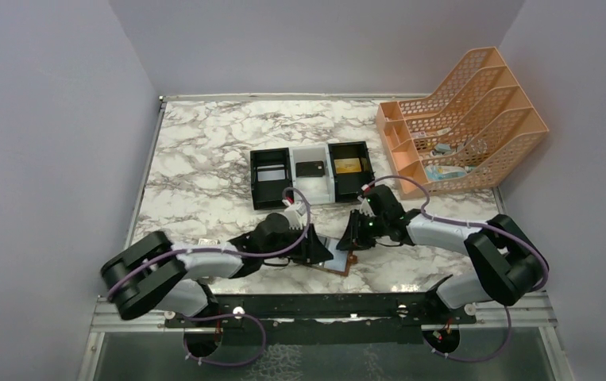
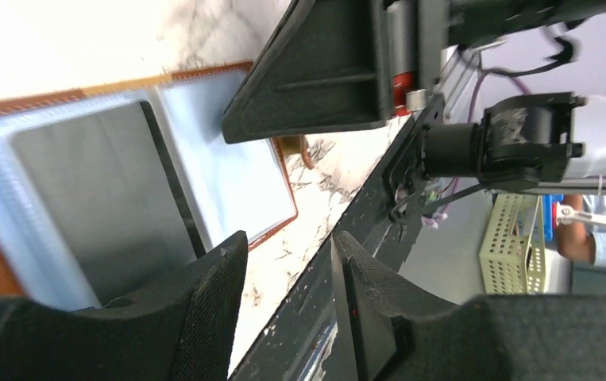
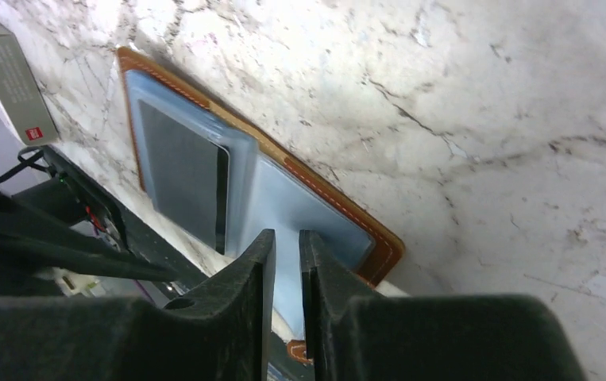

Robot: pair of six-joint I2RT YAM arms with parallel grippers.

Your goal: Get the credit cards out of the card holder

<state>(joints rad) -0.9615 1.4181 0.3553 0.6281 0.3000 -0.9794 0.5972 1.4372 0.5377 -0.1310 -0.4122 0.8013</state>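
1. Hovering low at the edge of the card holder (image 2: 236, 159), the left gripper (image 2: 287, 250) is keeping its jaws apart, nothing between them.
2. The card holder is lying open on the marble table (image 3: 482, 119), between both grippers, with a grey card (image 3: 182, 178) sitting in a blue pocket.
3. The right gripper (image 3: 285, 242) is holding its jaws nearly together over a blue pocket; cannot tell if they are pinching it.

Got a marble table (image 1: 204, 151) holding an open wallet (image 3: 283, 190) up front, three-slot tray (image 1: 272, 178) mid-table, orange rack (image 1: 474, 87) (back right), white box (image 3: 9, 75) near the wallet.
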